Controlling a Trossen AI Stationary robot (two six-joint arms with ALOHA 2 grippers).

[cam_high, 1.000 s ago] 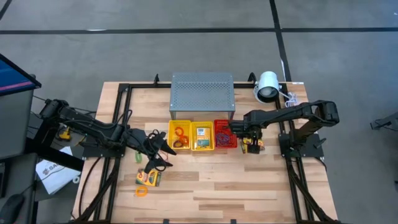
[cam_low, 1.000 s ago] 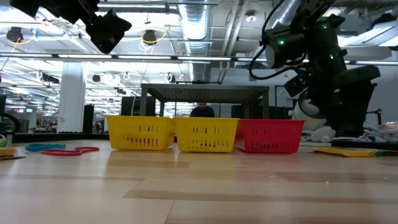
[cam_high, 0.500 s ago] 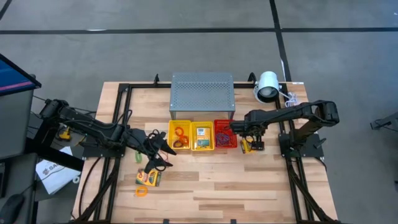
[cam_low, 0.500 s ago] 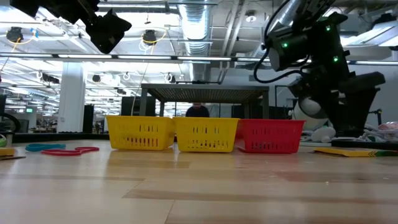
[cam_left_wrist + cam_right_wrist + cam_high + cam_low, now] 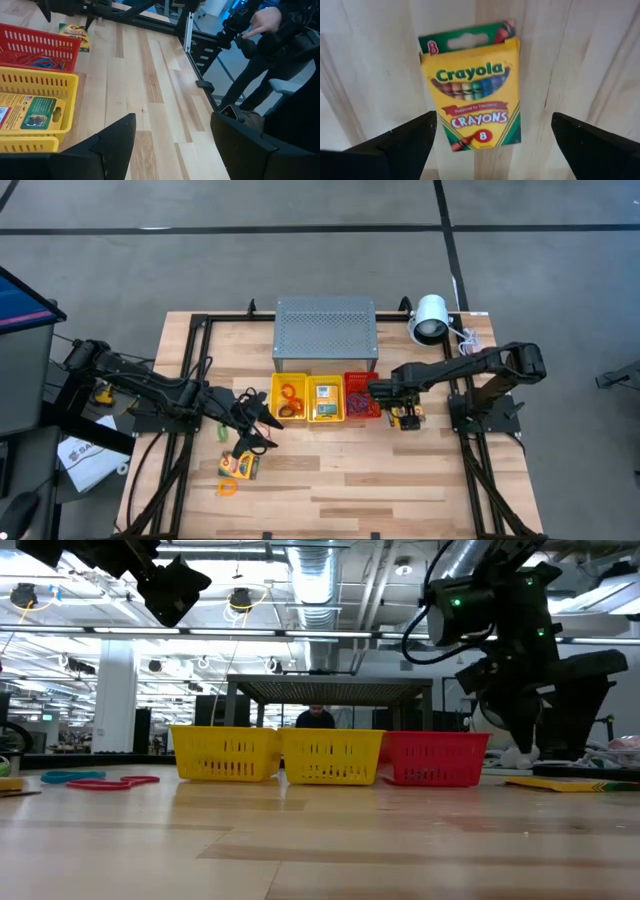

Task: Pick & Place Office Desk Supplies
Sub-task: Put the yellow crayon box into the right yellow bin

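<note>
A yellow-and-green crayon box [image 5: 472,85] lies flat on the wooden table, just right of the red basket [image 5: 362,396]. My right gripper [image 5: 493,120] hangs above it, pointing down and open, with a finger on either side of the box and clear of it. My left gripper [image 5: 262,423] hovers open and holds nothing, left of the yellow baskets and above the table. A second crayon box [image 5: 238,466], an orange band loop [image 5: 227,488] and a green item [image 5: 222,432] lie on the table near it.
Three mesh baskets stand in a row. The left yellow one [image 5: 290,398] holds orange bands, the middle yellow one [image 5: 326,398] a card box, the red one coloured bands. Behind them stands a grey perforated box [image 5: 325,332], with a white cylinder [image 5: 430,318] at the far right. A person [image 5: 280,60] stands beyond the table's edge.
My right gripper has rolled a little about its own axis above the crayon box and stays open. The box has not moved.
</note>
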